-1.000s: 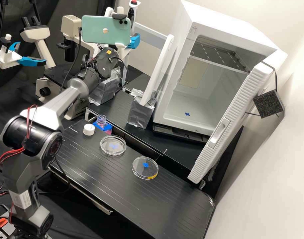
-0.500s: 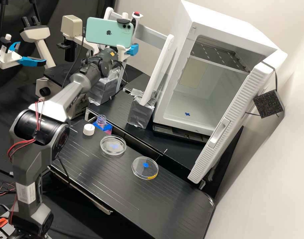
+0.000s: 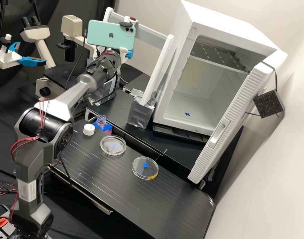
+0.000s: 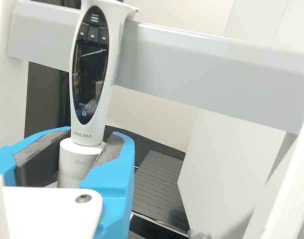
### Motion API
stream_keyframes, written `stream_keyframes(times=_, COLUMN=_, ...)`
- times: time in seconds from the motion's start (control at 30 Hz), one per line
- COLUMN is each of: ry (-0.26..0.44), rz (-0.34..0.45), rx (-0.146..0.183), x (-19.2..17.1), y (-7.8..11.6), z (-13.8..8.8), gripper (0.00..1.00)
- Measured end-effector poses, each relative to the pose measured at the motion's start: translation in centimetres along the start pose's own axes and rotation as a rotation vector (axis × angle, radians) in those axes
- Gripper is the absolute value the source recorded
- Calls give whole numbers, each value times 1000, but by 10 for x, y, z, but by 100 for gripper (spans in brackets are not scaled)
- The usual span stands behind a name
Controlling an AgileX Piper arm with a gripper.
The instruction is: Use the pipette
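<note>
Gripper (image 3: pixel 130 54) part-open, clamped rnd wht pipette (image 4: pixel 90 74), grey rail (image 4: pixel 212 74) bhnd pipette

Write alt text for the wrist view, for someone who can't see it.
The gripper holds a white pipette between its blue fingers, the pipette's dark screen facing the camera. Behind it runs a grey bar.

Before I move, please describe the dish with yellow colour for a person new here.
Find the open white cabinet, then the black bench in front. On it, look for the round clear dish nearer the cabinet's door; a yellow strip marks its rim, unlike the other clear dish.
</note>
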State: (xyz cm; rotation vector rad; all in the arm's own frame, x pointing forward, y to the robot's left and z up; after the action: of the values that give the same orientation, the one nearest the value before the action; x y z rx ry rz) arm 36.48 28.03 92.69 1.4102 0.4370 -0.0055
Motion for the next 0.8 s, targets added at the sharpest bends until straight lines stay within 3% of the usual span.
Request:
stream_keyframes(times=0.27, ry=-5, rz=4, rx=0, x=0, y=2, z=2, gripper=0)
stream_keyframes(times=0.3, ry=-6, rz=3, rx=0, x=0, y=1, z=2, gripper=100)
stream_keyframes(times=0.5, ry=-13, rz=11, rx=-23, x=0, y=2, z=3, gripper=100)
stream_keyframes(times=0.8, ry=-38, rz=45, rx=-22, x=2, y=-2, z=11, gripper=100)
